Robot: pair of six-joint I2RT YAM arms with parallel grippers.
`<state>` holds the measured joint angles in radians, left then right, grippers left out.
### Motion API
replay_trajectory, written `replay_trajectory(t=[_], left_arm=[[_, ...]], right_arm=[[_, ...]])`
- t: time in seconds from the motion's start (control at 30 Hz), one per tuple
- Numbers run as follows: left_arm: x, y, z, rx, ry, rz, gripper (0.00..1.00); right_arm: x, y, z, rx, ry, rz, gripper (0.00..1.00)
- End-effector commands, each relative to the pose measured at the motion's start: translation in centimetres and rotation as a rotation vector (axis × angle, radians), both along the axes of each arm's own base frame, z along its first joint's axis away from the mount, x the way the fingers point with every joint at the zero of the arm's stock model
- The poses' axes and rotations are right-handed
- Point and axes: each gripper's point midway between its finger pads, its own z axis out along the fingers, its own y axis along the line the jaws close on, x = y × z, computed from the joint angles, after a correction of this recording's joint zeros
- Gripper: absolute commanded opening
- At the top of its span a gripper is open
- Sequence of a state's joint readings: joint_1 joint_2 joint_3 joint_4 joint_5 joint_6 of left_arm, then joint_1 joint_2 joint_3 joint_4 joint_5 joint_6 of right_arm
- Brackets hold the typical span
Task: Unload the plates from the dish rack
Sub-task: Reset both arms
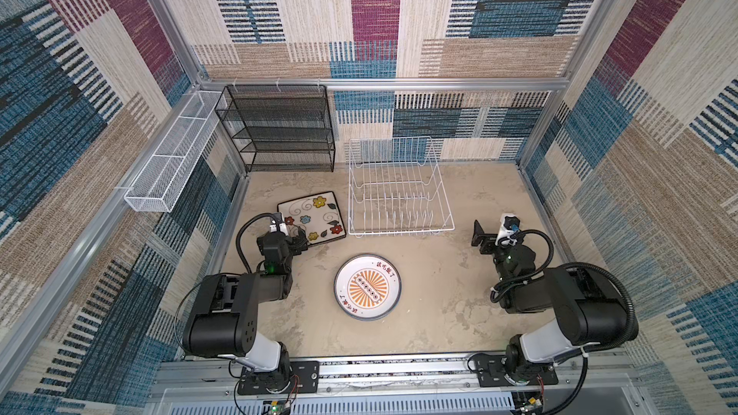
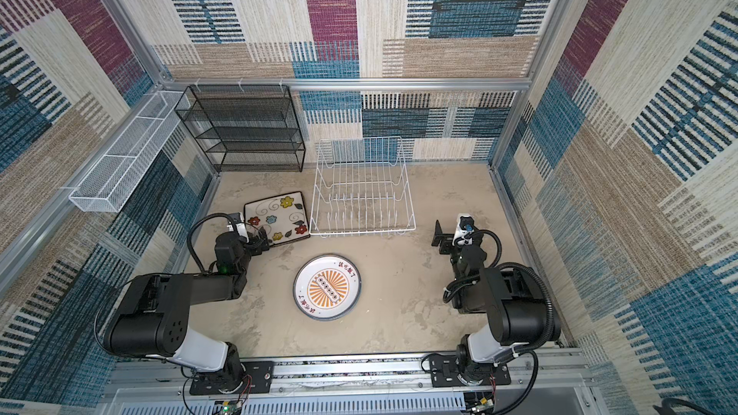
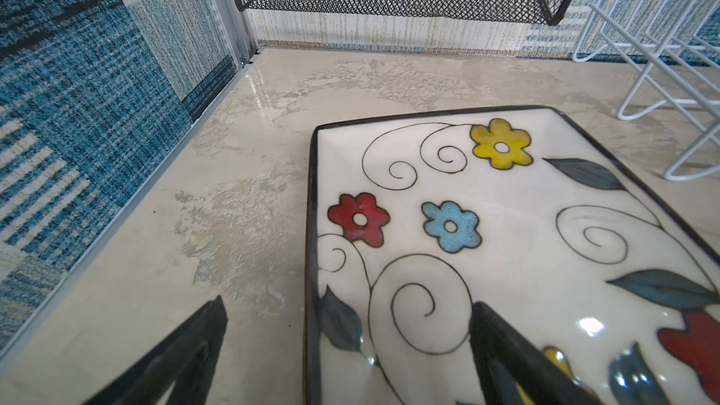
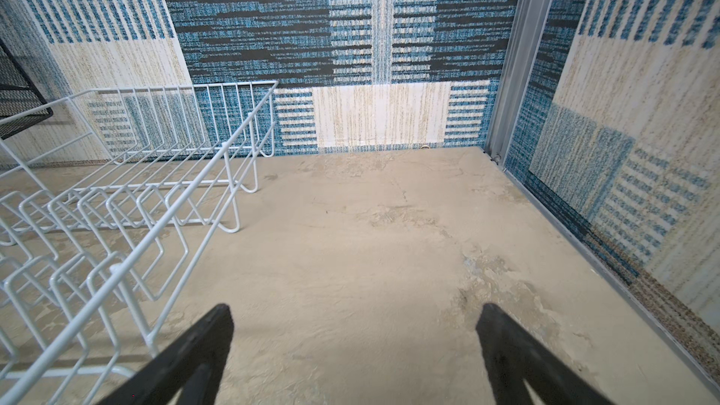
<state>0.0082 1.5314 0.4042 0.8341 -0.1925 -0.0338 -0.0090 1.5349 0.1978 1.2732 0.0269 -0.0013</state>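
Left gripper point(image 3: 349, 306) and right gripper point(image 4: 357, 310) gape empty over mottled beige tabletop point(image 1: 439, 313); patchwork woven walls point(image 1: 519, 13) surround.

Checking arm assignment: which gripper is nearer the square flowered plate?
Left. The left gripper is open over a near corner of the square plate. The right gripper, also open, sits past the other side of the dish rack, well away from the plate.

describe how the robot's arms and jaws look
Left arm and right arm match: boxy black links, a white segment above the base, a black ribbed cable looping to the wrist, a small green light, a white camera block near the tip. The jaws are plain black, tapering to narrow tips.
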Motion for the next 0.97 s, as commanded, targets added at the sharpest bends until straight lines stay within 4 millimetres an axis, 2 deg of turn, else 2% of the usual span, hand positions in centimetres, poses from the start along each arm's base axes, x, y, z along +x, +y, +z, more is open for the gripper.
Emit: replay_trajectory(t=[0.0,0.93], left_arm=[[0.28,-0.28,0.2,-0.008,-0.008,-0.014,0.99],[0.46,-0.9,0.15,0.003,0.001,-0.046,0.99]], right_arm=[[0.14,0.17,0.81,-0.002,-0.031,0.009,1.0],[0.16,0.16,0.78,-0.002,-0.029,0.009,1.0]])
